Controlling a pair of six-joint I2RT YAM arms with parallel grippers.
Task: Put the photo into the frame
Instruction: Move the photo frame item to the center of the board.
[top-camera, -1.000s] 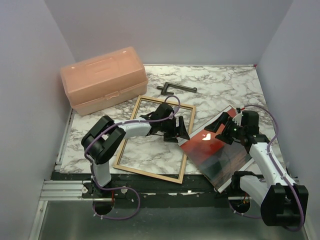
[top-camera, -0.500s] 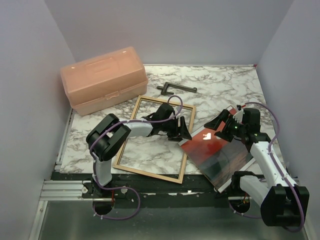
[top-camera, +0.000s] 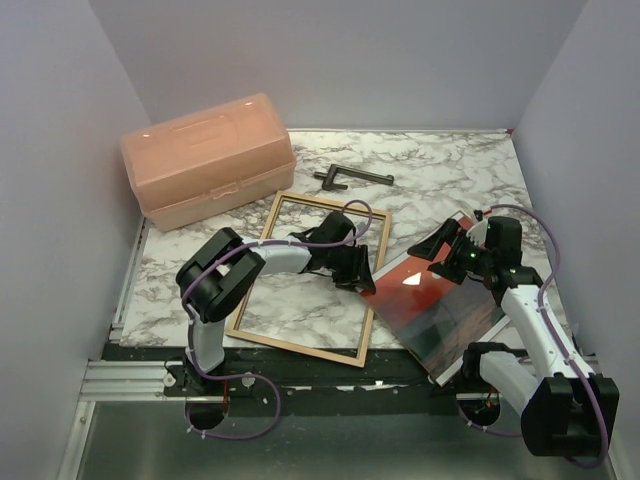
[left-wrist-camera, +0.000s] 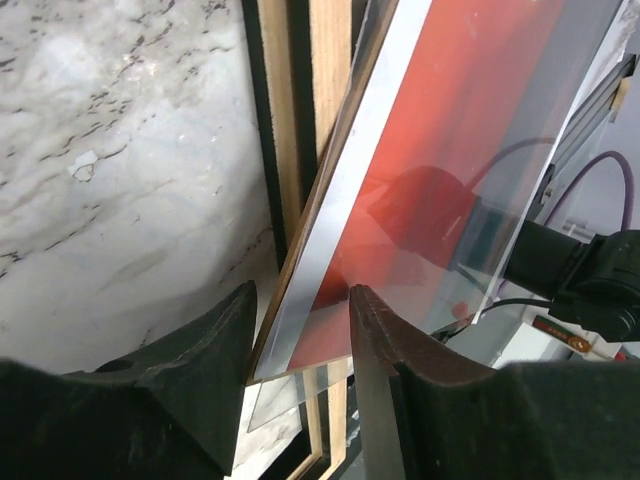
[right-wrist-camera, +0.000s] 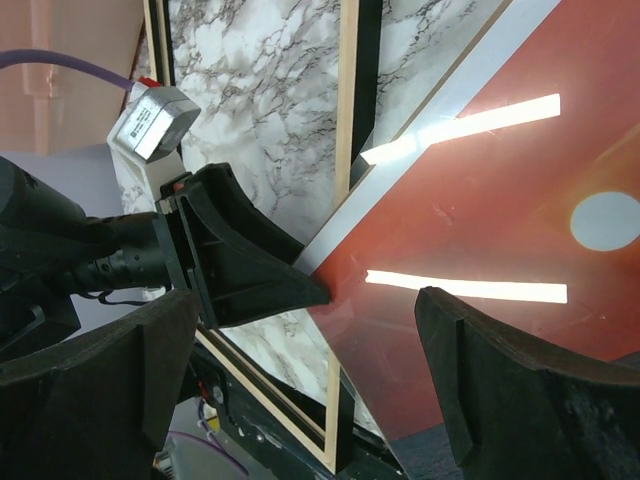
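The tan wood frame (top-camera: 300, 338) lies flat on the marble table left of centre; its right rail also shows in the left wrist view (left-wrist-camera: 328, 90). The sunset photo (top-camera: 440, 305) lies tilted at the right, with its left edge raised over that rail. In the left wrist view the photo (left-wrist-camera: 450, 150) rests on a brown edge, and a clear sheet corner sticks out below it. My left gripper (top-camera: 358, 270) is closing its fingers (left-wrist-camera: 375, 340) on the photo's lower left corner. My right gripper (top-camera: 455, 252) hangs wide open above the photo's upper part (right-wrist-camera: 500, 200), holding nothing.
A peach plastic toolbox (top-camera: 207, 160) stands at the back left. A dark L-shaped tool (top-camera: 352, 178) lies behind the frame. Grey walls close in both sides and the back. The photo's near corner overhangs the table's front edge.
My left gripper has come down a little over the frame's rail and narrowed onto the photo's left corner, which is now raised. The right gripper has barely moved.
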